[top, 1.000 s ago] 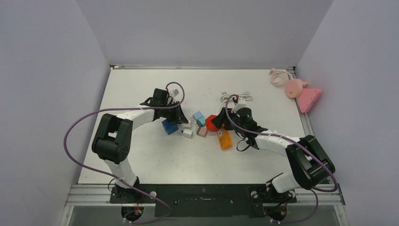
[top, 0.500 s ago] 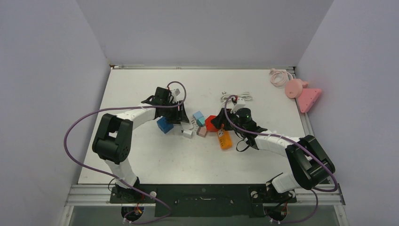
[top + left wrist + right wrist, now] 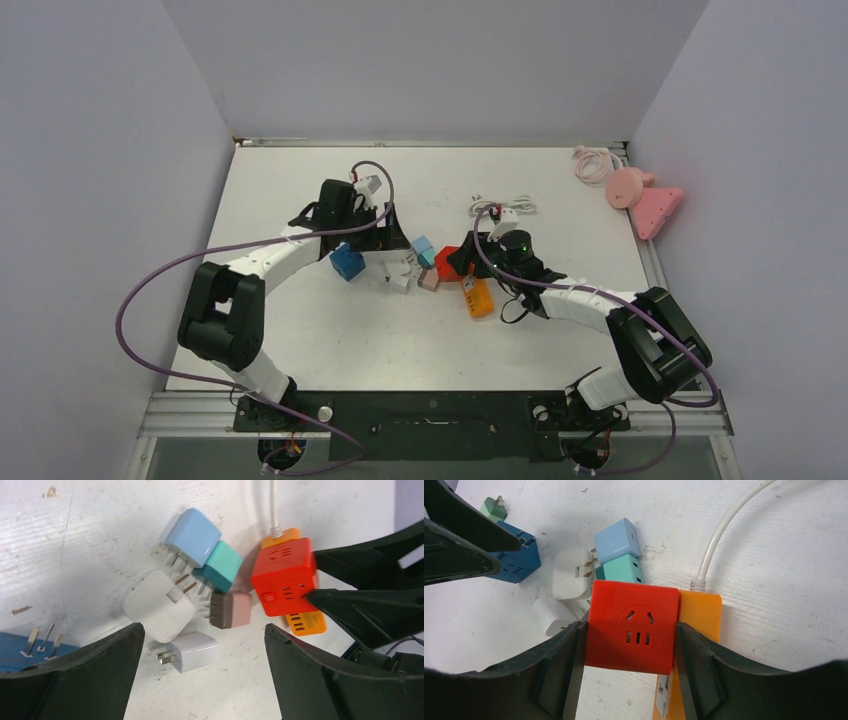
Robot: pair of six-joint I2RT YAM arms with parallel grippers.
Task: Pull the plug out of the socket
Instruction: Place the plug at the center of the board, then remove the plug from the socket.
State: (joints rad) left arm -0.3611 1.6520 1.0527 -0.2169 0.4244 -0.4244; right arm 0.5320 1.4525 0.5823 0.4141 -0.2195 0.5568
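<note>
The red cube socket sits against the orange power strip, and my right gripper is shut on the cube's two sides. A dark blue plug lies loose on the table with its prongs bare. It lies left of the socket, apart from it. My left gripper hangs open above a small white plug, holding nothing. In the top view the left gripper is just right of the blue plug.
Several loose plugs cluster between the grippers: light blue, teal, pink-brown, large white. A coiled white cable lies behind the socket. Pink objects sit at the back right corner.
My left gripper has opened and let go of the blue plug, which now rests on the table. The left arm shifted slightly away from it. The right gripper keeps its hold.
</note>
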